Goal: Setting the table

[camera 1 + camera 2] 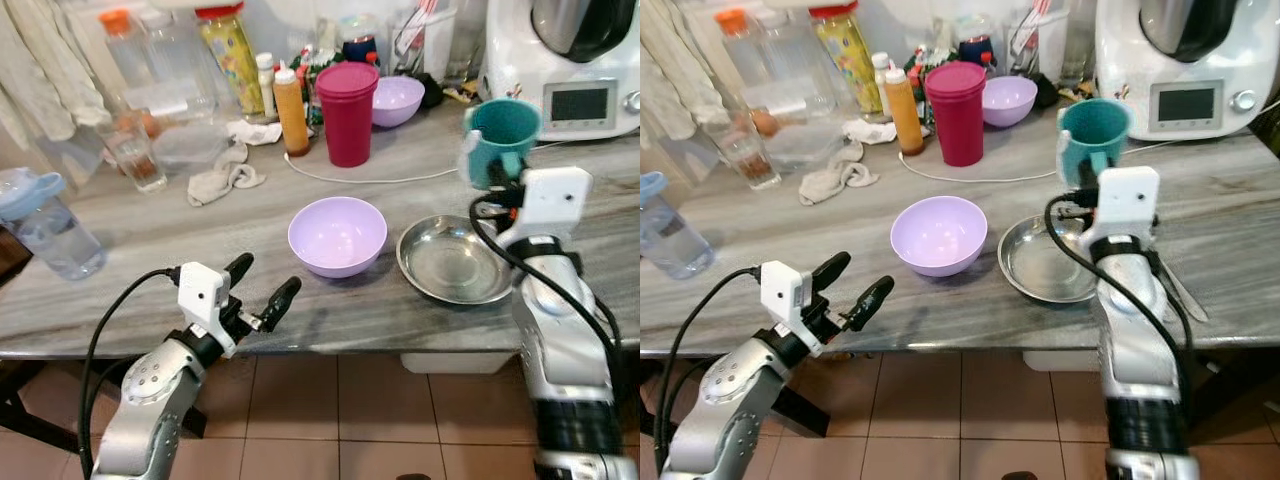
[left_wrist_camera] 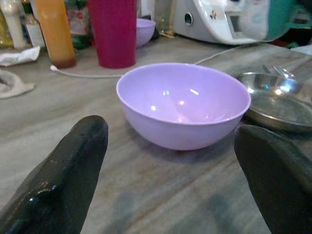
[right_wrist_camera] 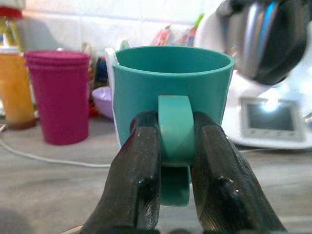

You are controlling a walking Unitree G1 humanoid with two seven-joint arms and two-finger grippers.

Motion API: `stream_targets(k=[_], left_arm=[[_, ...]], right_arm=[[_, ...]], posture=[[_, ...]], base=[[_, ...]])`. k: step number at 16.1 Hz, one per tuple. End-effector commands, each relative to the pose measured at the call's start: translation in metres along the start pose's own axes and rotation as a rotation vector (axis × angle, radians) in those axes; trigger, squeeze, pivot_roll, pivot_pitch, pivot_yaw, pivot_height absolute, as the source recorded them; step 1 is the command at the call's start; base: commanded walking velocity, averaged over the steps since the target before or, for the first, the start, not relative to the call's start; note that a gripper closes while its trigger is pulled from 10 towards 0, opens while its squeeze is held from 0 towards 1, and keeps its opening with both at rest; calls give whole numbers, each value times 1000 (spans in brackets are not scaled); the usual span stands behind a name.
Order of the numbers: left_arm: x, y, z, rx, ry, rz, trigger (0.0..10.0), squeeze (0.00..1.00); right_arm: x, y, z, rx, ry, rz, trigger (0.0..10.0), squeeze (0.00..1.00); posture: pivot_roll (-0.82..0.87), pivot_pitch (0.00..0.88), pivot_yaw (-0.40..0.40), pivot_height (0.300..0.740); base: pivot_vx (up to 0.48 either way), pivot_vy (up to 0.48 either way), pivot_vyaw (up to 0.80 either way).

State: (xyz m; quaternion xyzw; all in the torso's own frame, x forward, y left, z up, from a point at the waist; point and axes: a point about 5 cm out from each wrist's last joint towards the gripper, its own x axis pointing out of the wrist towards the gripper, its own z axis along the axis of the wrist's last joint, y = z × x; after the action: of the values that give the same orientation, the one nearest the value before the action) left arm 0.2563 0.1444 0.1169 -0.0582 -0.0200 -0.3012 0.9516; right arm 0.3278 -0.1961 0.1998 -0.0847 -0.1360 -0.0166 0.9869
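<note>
The right tool (image 3: 173, 195) is closed on the handle of the teal mug (image 1: 503, 133), with 1 black finger (image 3: 139, 180) pressed on each side of the handle. In the eye views the fingers are hidden behind the white wrist housing and the mug body. The mug is held upright, mouth upward, long axis vertical, handle turned toward the robot. It is seen above the far rim of the steel plate (image 1: 455, 262); it is lifted clear of the desk (image 1: 140, 300). A white strip along the mug's side is noted in the right wrist view and cannot be identified.

The left tool (image 1: 262, 290) is spread wide open at the near edge of the desk, holding nothing, directed toward the lilac bowl (image 1: 337, 235). The bowl stands upright just beside the steel plate, apart from it.

Cutlery (image 1: 1183, 290) beside the plate is partly covered by the right arm. A magenta tumbler (image 1: 347, 112), an orange sauce bottle (image 1: 291, 108) and a second lilac bowl (image 1: 397, 100) are recorded farther back. The kitchen machine (image 1: 575, 60) is cut off at the picture's top and right edges.
</note>
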Motion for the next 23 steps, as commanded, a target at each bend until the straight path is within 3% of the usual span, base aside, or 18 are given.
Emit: stream_targets(k=[1,7,13,18,23], left_arm=[[-5,1,2,14,9,-11,10000,0],[-16,4,-8,8,43,-31,10000,0],[-18,2,-17,0,53,-32,10000,0],[-32,12,-34,-28,65,-80,10000,0],[-24,16,-59,-46,82,-79,10000,0]], right_arm=[[8,4,5,26,-30,33,10000,0],[29,28,-8,113,13,159,10000,0],[22,41,-27,153,74,192,10000,0],[15,44,-42,146,119,198,10000,0],[15,42,-45,139,129,191,10000,0]], posture=[[-233,115,132,740],[-209,122,132,740],[-205,126,128,740],[-210,125,128,740],[-215,124,127,740]], base=[[0,0,0],[0,0,0],[0,0,0],[0,0,0],[0,0,0]])
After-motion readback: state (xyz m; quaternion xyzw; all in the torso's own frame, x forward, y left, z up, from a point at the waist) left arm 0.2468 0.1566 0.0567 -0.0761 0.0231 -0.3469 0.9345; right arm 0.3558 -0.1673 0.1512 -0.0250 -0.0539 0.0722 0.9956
